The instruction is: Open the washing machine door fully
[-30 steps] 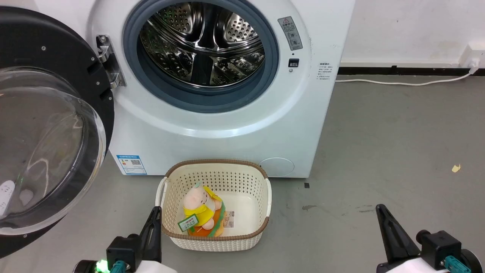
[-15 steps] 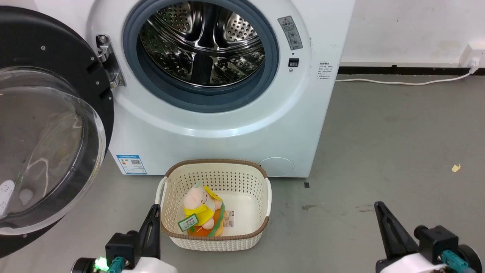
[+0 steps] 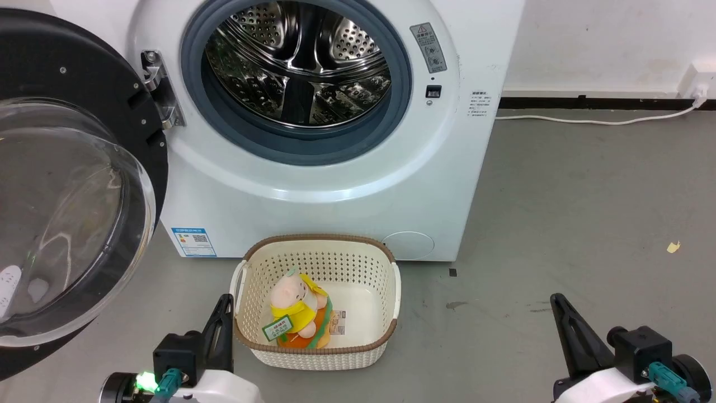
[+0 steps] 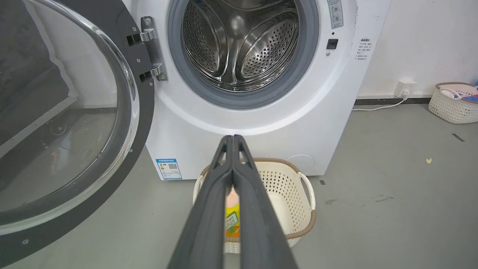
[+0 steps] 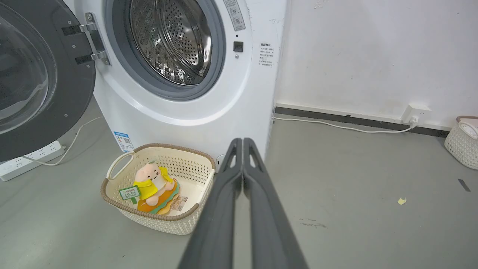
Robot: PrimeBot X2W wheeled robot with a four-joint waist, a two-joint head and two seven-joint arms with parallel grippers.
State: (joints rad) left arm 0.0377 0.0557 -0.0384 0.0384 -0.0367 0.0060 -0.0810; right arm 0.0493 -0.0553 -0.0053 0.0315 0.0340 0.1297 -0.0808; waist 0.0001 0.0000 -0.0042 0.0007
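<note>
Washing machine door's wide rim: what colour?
Matte dark grey rim on the round washing machine door; best in left wrist view.

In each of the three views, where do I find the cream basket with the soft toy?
Head view: basket at lower centre, before the washing machine.
Left wrist view: basket at lower centre, partly behind the shut fingers.
Right wrist view: basket at lower left.
Shared landmark: the blue label, up-left of the basket.

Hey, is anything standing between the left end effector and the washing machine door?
Nothing visible does. Bare floor lies between the left end effector and the washing machine door; the basket stands on the end effector's other side.
</note>
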